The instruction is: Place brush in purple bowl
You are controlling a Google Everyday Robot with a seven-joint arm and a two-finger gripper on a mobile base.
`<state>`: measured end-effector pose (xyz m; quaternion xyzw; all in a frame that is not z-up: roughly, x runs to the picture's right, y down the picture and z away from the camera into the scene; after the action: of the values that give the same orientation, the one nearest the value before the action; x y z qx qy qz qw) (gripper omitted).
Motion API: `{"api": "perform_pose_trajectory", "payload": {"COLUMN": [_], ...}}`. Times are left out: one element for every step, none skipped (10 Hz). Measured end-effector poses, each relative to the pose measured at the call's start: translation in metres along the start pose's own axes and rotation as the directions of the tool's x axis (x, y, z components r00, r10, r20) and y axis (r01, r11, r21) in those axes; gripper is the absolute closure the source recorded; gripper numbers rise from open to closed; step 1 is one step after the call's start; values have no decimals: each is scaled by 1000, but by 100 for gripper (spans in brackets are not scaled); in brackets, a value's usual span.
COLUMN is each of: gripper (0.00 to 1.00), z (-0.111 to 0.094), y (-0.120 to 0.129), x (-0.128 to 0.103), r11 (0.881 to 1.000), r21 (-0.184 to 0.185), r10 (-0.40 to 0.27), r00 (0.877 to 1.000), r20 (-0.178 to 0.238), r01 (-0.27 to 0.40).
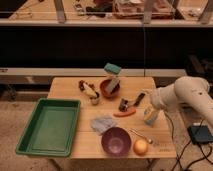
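Note:
The brush [137, 99] lies on the wooden table [65, 90] right of centre, its black handle slanting up to the right and its head beside an orange stick [124, 114]. The purple bowl [116, 140] stands near the front edge with nothing showing inside it. My white arm [182, 94] reaches in from the right. The gripper [150, 116] points down at the table just right of the brush and above-right of the bowl. It is open, with nothing in it.
A green tray [25, 134] fills the left side. A reddish bowl [108, 89] with a teal block above it stands at the back. A grey cloth [102, 123], a silver spoon [142, 135] and an orange ball [141, 146] lie near the bowl.

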<state>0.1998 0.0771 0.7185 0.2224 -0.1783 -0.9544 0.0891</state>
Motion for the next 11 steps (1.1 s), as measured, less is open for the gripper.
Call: {"api": "perform_pose_trajectory", "payload": {"gripper": [20,20,20,20,20,20,20,20,20,20,20], "z": [1,1,2,11,15,19,22,28,32,34,39], "y": [0,0,2,6,8,10,15,23,28,31,33], "x": [1,0,2,8,8,4,1,0,-1,0,4], "r11": [1000,1000,1000,999,996,987,971,951,942,941,945], "r21": [1,3,14,46,65,86,105,124,129,119,93], "r10": [-2,-3,-11,10,57,135,212,281,304,310,307], "r00": [1000,1000,1000,1000,998,991,977,959,950,948,948], "r20": [-1,3,11,3,2,14,33,49,65,76,86], "r01": [2,3,10,-10,-57,-136,-214,-285,-310,-317,-315]}}
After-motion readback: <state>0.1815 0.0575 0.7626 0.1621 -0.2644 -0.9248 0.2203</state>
